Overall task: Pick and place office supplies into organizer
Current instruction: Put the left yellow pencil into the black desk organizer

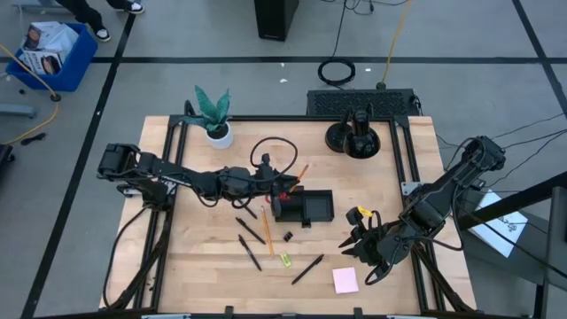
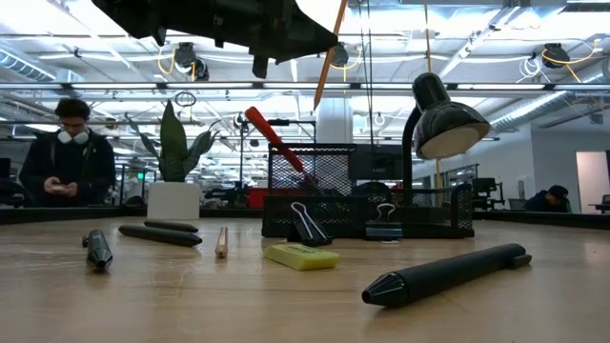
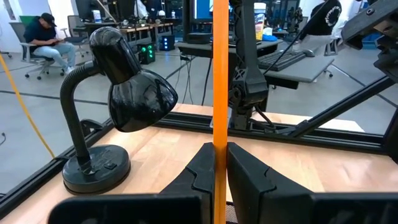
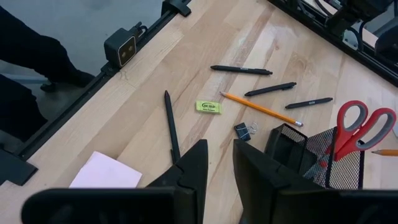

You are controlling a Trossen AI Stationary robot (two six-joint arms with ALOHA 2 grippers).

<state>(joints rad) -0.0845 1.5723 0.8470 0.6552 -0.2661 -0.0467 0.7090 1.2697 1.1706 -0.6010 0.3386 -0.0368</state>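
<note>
My left gripper (image 1: 285, 184) hangs level above the black mesh organizer (image 1: 306, 207), shut on an orange pencil (image 3: 219, 74). Red-handled scissors (image 4: 364, 127) stand in the organizer with their handles up. On the table lie another orange pencil (image 1: 266, 232), black pens (image 1: 250, 252) (image 1: 307, 268) (image 1: 244, 211), a black clip (image 1: 288, 236), a yellow-green piece (image 1: 286, 259) and a pink pad (image 1: 345, 280). My right gripper (image 4: 221, 167) hovers open above the table's near right part, over nothing but bare wood. My left gripper pinches the pencil's shaft (image 3: 219, 142) between its two fingers. The fingers reach in level from the table's left and lie across the pencil. The pencil stands nearly upright, slightly tilted, its point (image 2: 315, 103) down and clear above the organizer (image 2: 362, 200).
A black desk lamp (image 1: 354, 135) stands at the far right of the table and a green plant in a white pot (image 1: 213, 120) at the far left. A black frame rail (image 1: 283, 120) borders the table. A person (image 2: 67, 152) stands beyond it.
</note>
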